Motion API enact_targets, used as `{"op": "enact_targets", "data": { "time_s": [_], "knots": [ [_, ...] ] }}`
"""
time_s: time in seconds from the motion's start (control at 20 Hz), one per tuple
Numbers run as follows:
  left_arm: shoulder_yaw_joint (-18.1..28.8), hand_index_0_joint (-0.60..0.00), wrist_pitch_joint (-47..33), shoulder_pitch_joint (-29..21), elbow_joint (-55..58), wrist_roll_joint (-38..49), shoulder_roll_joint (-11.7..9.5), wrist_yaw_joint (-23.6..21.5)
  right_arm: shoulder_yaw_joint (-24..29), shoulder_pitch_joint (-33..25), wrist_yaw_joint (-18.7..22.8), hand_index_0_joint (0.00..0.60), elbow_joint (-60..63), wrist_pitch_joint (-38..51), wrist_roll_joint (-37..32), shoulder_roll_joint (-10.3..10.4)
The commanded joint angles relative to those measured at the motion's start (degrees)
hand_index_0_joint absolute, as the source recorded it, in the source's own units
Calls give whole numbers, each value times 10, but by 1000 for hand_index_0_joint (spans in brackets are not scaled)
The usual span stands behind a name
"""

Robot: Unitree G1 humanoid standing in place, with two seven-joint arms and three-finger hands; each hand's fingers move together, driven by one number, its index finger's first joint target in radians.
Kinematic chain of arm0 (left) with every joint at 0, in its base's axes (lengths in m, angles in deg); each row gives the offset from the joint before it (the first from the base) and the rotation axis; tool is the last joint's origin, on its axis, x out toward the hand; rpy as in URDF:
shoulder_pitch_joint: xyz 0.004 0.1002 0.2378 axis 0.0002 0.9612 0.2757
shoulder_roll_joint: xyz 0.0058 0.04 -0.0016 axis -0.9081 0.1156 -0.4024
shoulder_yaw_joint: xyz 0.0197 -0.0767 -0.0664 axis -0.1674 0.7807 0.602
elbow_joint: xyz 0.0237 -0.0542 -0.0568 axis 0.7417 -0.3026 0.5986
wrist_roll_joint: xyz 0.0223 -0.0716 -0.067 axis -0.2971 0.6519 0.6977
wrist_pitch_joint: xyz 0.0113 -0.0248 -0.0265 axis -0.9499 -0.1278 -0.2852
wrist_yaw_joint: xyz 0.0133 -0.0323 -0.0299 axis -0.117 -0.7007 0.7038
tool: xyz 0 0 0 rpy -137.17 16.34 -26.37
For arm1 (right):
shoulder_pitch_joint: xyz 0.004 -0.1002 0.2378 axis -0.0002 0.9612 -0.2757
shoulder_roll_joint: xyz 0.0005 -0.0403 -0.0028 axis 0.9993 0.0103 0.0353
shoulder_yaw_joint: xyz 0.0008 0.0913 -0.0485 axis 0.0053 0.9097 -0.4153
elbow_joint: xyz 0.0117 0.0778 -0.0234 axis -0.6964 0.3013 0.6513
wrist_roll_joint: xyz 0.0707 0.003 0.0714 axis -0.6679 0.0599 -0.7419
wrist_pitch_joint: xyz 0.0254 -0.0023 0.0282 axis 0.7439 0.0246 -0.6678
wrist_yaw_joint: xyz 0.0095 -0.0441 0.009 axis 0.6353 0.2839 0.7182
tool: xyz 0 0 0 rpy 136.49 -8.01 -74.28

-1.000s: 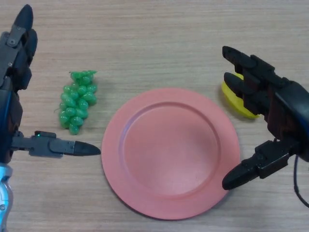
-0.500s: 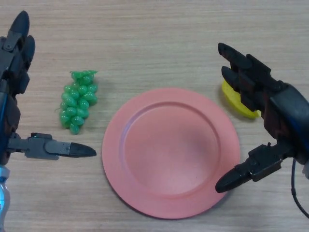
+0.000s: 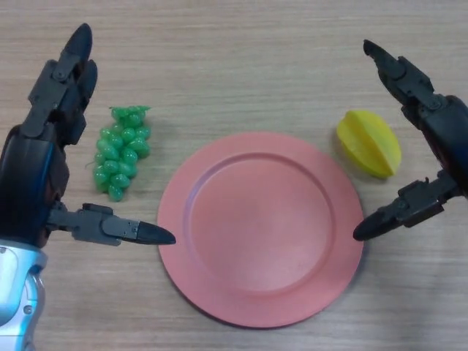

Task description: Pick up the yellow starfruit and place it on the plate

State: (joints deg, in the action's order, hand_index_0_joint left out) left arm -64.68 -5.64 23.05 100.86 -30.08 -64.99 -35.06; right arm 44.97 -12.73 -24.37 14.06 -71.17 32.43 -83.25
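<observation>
The yellow starfruit (image 3: 370, 142) lies on the wooden table just right of the pink plate (image 3: 261, 227), apart from its rim. My right hand (image 3: 439, 131) hovers around it, open: fingers reach up past its far side and the thumb (image 3: 398, 212) points left below it, near the plate's right edge. No part of the hand touches the fruit. At the left edge my left hand (image 3: 40, 168) is open too, fingers pointing up and thumb aimed at the plate's left rim. The plate holds nothing.
A bunch of green grapes (image 3: 121, 150) lies between my left hand and the plate. The wooden table (image 3: 234, 58) stretches bare beyond the plate.
My right hand has drawn back to the right, uncovering the whole starfruit. My left hand has shifted right, closer to the grapes and the plate.
</observation>
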Motion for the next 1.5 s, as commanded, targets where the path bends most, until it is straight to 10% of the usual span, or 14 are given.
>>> {"op": "enact_targets", "data": {
  "time_s": [0.05,1.05,1.15,1.3,1.5],
  "knots": [
    [26,0,-47,-13,29,-4,-12,-6,32,-48,44,0,6,102,-18,-28],
    [50,0,84,25,67,35,-8,21,-9,-300,223,0,598,324,89,-36],
    [52,0,83,27,67,38,-8,24,-11,-310,246,149,622,334,98,-33],
    [61,0,80,31,67,44,-9,28,-19,-329,287,542,676,358,125,-30],
    [72,0,75,34,61,50,-11,31,-47,-344,336,600,718,360,206,-34]
  ]
}}
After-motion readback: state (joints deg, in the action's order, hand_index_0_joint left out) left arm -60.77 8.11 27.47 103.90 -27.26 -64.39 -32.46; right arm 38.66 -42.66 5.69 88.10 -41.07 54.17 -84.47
